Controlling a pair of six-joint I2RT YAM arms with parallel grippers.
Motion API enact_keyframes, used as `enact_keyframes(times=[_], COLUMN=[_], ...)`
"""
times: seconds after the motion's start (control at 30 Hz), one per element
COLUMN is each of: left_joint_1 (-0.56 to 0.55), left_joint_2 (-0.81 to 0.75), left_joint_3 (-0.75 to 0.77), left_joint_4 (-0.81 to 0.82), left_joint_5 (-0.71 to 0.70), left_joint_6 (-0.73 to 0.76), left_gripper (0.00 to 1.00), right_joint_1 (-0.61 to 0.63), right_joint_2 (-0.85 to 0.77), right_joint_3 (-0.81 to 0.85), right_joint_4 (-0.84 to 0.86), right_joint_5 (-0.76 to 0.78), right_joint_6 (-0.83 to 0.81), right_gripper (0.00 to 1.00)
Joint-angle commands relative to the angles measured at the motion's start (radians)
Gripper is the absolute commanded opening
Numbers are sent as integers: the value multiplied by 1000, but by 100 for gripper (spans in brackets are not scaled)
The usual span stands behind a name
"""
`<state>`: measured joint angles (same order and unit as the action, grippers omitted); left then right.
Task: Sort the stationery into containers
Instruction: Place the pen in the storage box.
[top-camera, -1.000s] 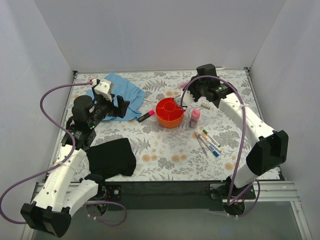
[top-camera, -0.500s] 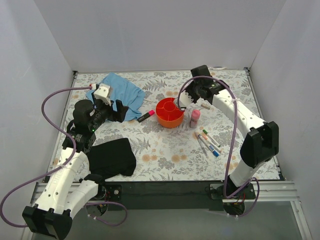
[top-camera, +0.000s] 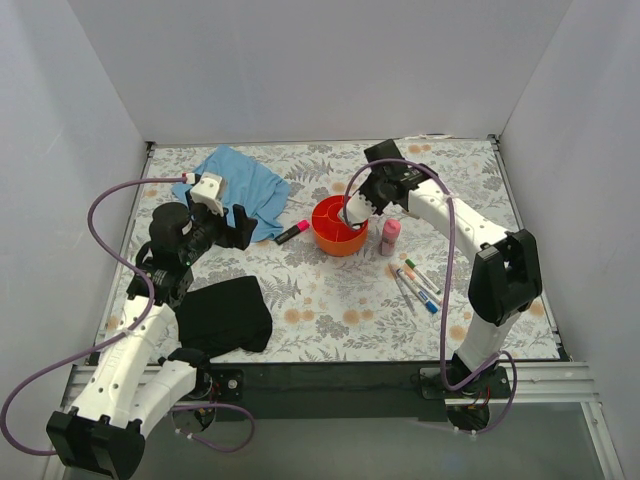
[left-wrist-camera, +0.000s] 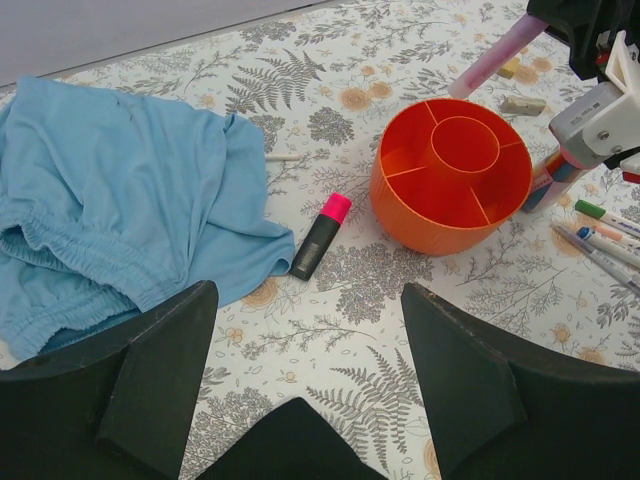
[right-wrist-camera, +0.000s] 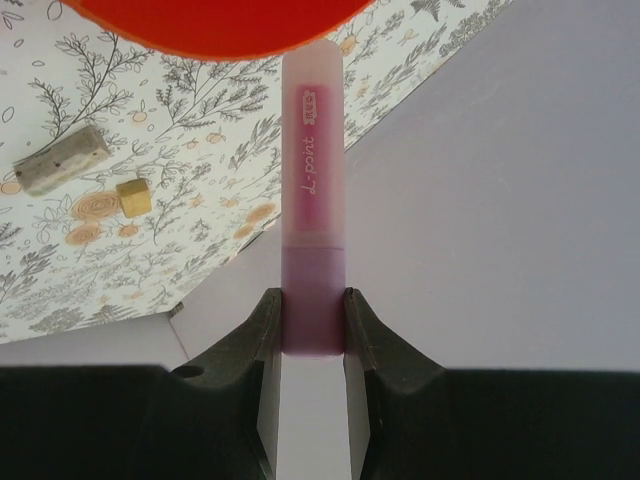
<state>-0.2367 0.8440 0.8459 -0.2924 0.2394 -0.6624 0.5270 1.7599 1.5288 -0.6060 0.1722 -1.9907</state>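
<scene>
**Right gripper** (right-wrist-camera: 313, 318): pinches a pink and lilac stick (right-wrist-camera: 313, 200) by its lilac end, with both fingers pressed against its sides. The stick slants down, its pink end at the far rim of the orange bowl (top-camera: 339, 226). Whether it touches the rim cannot be told.

**Orange bowl:** round and upright, mid-bench (top-camera: 330, 310). It is divided into compartments around a centre well.

**Left gripper** (left-wrist-camera: 305, 300): spread wide and holding nothing. It hangs over the left of the bench near the blue cloth (top-camera: 240, 185), with the black cloth (top-camera: 225, 315) on its near side.

**Pink highlighter** (left-wrist-camera: 321, 234): black body, pink cap. It lies flat just beside the blue cloth's edge, apart from the bowl.

**Small pink bottle** (top-camera: 390, 236): upright, just right of the bowl.

**Thin white markers** (top-camera: 418, 282): green, red and blue caps. They lie side by side, nearer the arm bases than the bottle.

**Grey piece** (right-wrist-camera: 62, 160) and **yellow cube** (right-wrist-camera: 131, 196): small, lying close together on the bench to the right of the bowl.
</scene>
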Motion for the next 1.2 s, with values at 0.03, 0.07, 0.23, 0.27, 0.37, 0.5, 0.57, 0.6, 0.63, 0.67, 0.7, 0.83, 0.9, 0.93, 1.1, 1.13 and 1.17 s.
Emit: enact_keyframes(times=[0.03, 0.07, 0.23, 0.27, 0.37, 0.5, 0.57, 0.6, 0.63, 0.67, 0.7, 0.83, 0.9, 0.93, 1.1, 1.13, 1.17], left_joint_1=[14, 16, 17, 17, 17, 17, 17, 17, 19, 17, 19, 22, 23, 27, 27, 27, 27], left_joint_2=[-29, -29, -28, -26, -25, -17, -17, -17, -20, -22, -23, -39, -43, -48, -48, -48, -46], left_joint_3=[-11, -13, -13, -14, -14, -18, -21, -22, -25, -30, -31, -47, -54, -56, -61, -61, -61], left_joint_4=[-7, -10, -11, -11, -10, -5, -2, 1, 4, 4, 4, 4, 4, 4, 7, 7, 9], left_joint_5=[-2, -2, -3, -2, 0, 18, 18, 17, 17, 14, 14, 12, 15, 14, 20, 21, 21], left_joint_6=[-5, -5, -3, -3, -6, -14, -16, -14, -13, -13, -13, -14, -16, -17, -20, -20, -20], left_gripper=[75, 75, 75, 75, 75, 75, 75, 75, 75, 75, 75, 75, 75, 75, 75, 75, 75], right_joint_1=[14, 13, 16, 18, 21, 16, 16, 16, 16, 15, 13, 7, 5, 5, 7, 8, 7], right_joint_2=[21, 27, 46, 44, 53, 52, 35, 14, 4, -23, -37, -88, -100, -102, -83, -79, -70], right_joint_3=[-1, 1, 7, 7, 42, 132, 151, 152, 136, 122, 105, 47, 28, 24, 36, 37, 42], right_joint_4=[0, 2, 5, 24, 58, 49, 28, -10, -21, -27, -52, -100, -107, -110, -110, -112, -112], right_joint_5=[33, 49, 66, 67, 102, 69, 27, 15, 9, 6, 0, -23, -25, -17, -10, -11, -11], right_joint_6=[-528, -525, -514, -511, -470, -407, -381, -372, -361, -358, -355, -352, -349, -349, -349, -350, -350], right_gripper=[1, 1, 1, 1, 1, 1, 1, 1, 1, 1, 1, 1, 1, 1, 1, 1, 1])
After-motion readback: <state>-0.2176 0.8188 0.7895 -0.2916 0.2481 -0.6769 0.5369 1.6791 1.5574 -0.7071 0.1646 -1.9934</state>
